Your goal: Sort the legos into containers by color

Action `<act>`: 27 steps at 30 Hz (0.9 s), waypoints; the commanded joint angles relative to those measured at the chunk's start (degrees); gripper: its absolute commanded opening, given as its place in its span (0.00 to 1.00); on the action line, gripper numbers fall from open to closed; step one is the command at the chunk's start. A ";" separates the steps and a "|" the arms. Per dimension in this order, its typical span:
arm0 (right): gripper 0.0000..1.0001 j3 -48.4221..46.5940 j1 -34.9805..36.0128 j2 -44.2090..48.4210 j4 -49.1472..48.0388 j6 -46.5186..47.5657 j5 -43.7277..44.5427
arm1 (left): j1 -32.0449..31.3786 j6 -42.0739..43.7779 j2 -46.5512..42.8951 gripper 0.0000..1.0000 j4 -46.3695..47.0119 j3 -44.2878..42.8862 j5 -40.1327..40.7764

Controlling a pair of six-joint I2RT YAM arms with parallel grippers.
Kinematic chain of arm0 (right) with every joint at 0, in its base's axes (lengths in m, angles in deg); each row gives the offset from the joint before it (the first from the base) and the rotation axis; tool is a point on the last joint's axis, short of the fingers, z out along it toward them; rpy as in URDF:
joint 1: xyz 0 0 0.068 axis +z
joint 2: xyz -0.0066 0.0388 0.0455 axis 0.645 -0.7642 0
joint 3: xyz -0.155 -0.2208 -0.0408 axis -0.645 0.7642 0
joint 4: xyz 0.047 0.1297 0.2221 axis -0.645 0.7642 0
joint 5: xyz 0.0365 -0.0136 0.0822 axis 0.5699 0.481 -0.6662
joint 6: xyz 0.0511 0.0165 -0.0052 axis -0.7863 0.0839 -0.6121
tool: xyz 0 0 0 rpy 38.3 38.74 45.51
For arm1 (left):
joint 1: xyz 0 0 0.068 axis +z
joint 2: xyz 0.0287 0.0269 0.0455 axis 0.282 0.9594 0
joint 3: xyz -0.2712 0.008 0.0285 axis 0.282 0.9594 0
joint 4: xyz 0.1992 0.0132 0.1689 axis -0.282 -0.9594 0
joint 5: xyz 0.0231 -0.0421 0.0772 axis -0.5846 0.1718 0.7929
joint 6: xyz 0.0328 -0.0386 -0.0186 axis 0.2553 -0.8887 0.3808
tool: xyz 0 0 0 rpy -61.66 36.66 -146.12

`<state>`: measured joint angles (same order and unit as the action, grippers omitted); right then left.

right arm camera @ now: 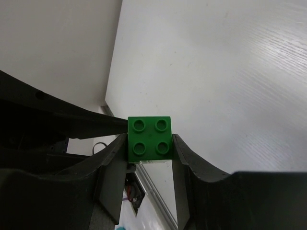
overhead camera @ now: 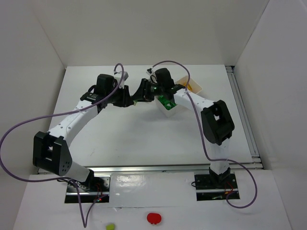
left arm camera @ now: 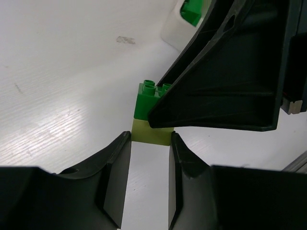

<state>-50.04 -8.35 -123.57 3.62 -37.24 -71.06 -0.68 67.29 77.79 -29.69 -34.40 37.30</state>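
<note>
Jaws of the left gripper (left arm camera: 149, 138) stand narrowly parted, pinching a pale lime brick (left arm camera: 151, 133). Jaws of the right gripper (right arm camera: 149, 142) press both sides of the dark green brick (right arm camera: 149, 135) stacked on it. Both grippers meet at twelve o'clock on the table (overhead camera: 144, 139); the white tray (overhead camera: 171, 114) lies at two o'clock.

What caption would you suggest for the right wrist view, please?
Right tool gripping a dark green brick, studs toward the camera, white table behind.
</note>
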 commanded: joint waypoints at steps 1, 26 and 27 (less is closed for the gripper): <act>0.09 3.40 -2.89 7.44 -0.72 0.84 13.70 | 0.89 1.41 -2.42 0.00 0.54 0.57 1.45; 0.10 9.21 -7.82 14.65 10.35 10.23 37.17 | 0.89 -2.62 1.08 0.00 -1.66 -6.19 -3.98; 0.10 9.21 -7.82 14.65 10.96 10.85 38.06 | 0.89 -3.41 1.09 0.00 -1.66 -7.68 -4.00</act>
<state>-39.31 -16.39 -112.11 10.57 -31.25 -40.84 0.28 66.44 78.51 -31.98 -37.09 35.55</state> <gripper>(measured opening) 0.448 0.413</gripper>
